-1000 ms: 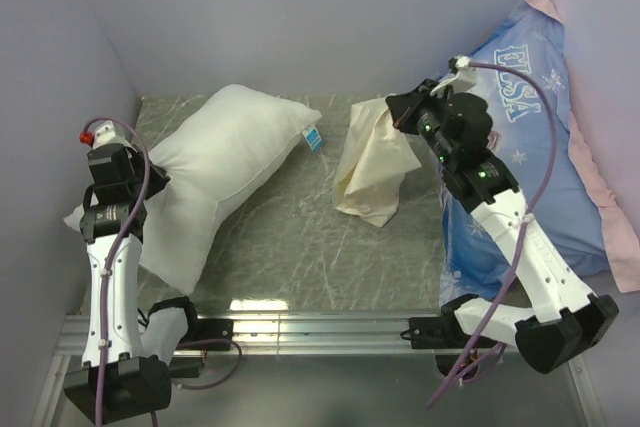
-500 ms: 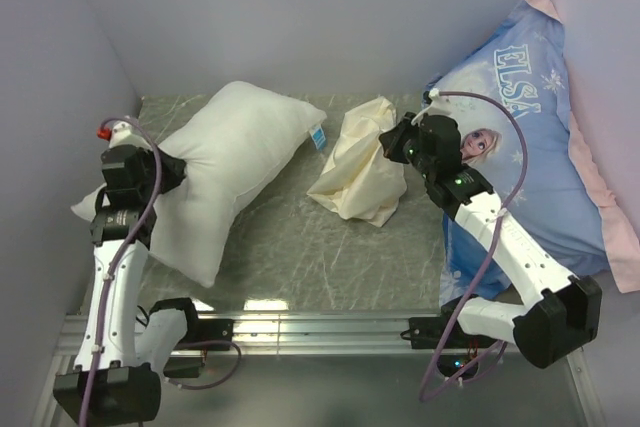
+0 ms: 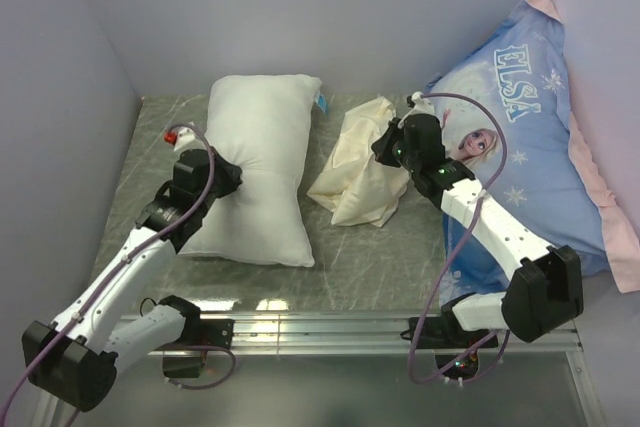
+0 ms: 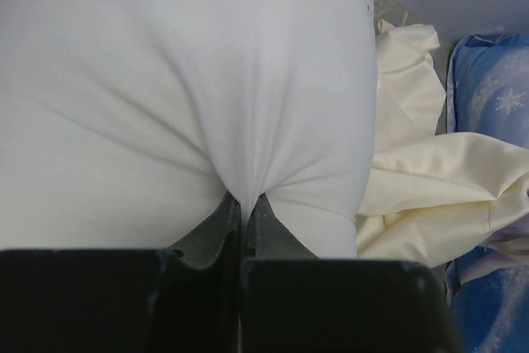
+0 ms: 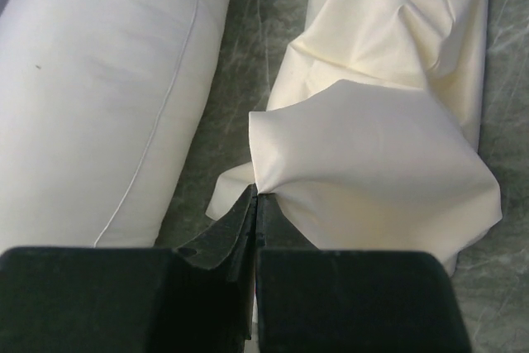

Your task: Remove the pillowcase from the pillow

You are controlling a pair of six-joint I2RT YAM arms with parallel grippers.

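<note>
Status: the cover looks fully off. The thin, wrinkled cream fabric pillowcase (image 3: 358, 175) lies in a crumpled heap on the grey marbled table (image 3: 370, 247). It is just beside the plump, bright white rectangular pillow (image 3: 262, 162), with a strip of bare table between them. The pillow lies flat with one end toward the back wall and a small blue tag (image 3: 322, 102) at its far right corner. A large blue Elsa-printed pillow (image 3: 535, 137) leans at the right, behind the right arm.

Placement, judged: each arm holds one item, which keeps the two apart. The left shifts the pillow toward the middle while the right holds the cloth roughly in place.

Left pincer (image 4: 245, 212): jaws nearly together, pinching a fold of the pillow's white shell, and the fabric puckers into the grip.

Right pincer (image 5: 254, 200): jaws closed on a folded edge of the pillowcase, and the rest drapes down onto the table.

Remaining, judged: let go of both.
</note>
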